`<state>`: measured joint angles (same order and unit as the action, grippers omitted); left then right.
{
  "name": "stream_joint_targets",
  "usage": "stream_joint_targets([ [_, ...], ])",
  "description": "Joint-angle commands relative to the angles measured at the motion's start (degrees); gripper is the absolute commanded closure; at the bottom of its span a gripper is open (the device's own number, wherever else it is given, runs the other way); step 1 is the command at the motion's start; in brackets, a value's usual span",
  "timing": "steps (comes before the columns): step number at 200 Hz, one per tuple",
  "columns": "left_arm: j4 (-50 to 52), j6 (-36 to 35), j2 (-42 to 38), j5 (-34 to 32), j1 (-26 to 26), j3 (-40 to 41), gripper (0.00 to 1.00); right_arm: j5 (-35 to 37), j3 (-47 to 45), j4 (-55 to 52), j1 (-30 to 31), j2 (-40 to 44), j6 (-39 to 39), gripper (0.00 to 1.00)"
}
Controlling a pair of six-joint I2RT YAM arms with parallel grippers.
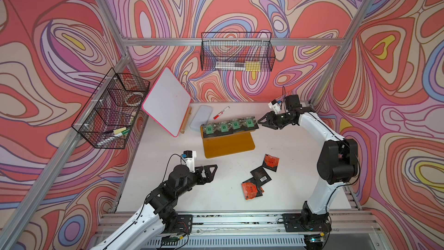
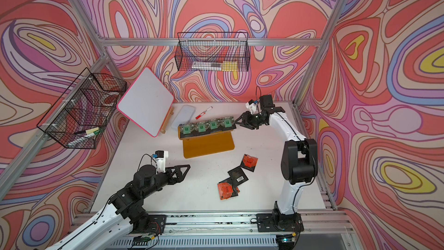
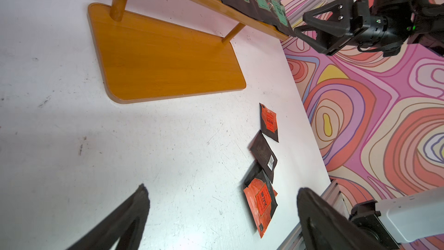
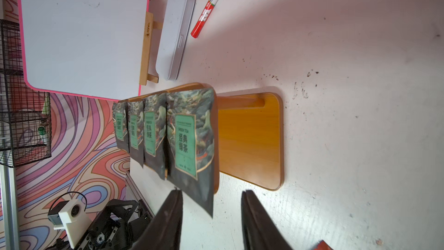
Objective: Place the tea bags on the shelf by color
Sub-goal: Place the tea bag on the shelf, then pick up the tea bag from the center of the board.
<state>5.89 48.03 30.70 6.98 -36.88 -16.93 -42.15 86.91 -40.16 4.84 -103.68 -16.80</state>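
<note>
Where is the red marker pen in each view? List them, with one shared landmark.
Top views: red marker pen on the table behind the shelf.
Left wrist: not in view.
Right wrist: marker beside the white case.
Shared landmark: the shelf.

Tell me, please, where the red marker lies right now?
In both top views the red marker lies on the table behind the shelf, beside the white case, near the back wall.

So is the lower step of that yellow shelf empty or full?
Empty. The shelf's lower board lies bare, while four green tea bags fill the upper step.
</note>
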Motion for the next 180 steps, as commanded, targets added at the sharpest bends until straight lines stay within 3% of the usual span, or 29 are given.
stream_joint_targets([
  [1,-5.7,1.4,2.1,3.4,-0.4,2.0,0.01,3.6,-3.7,1.3,-0.2,6.0,-0.5,0.58],
  [51,-11.1,4.4,6.5,3.4,-2.5,3.6,0.01,8.7,-17.7,2.5,1.1,19.1,-3.1,0.58],
  [109,-13.0,7.4,10.6,-1.7,-10.1,3.7,0.01,14.6,-32.2,3.0,11.0,28.9,-7.3,0.59],
  [180,-22.1,12.8,20.1,-8.1,-20.7,5.1,0.1,16.5,-43.0,7.4,23.2,33.1,-13.4,0.59],
])
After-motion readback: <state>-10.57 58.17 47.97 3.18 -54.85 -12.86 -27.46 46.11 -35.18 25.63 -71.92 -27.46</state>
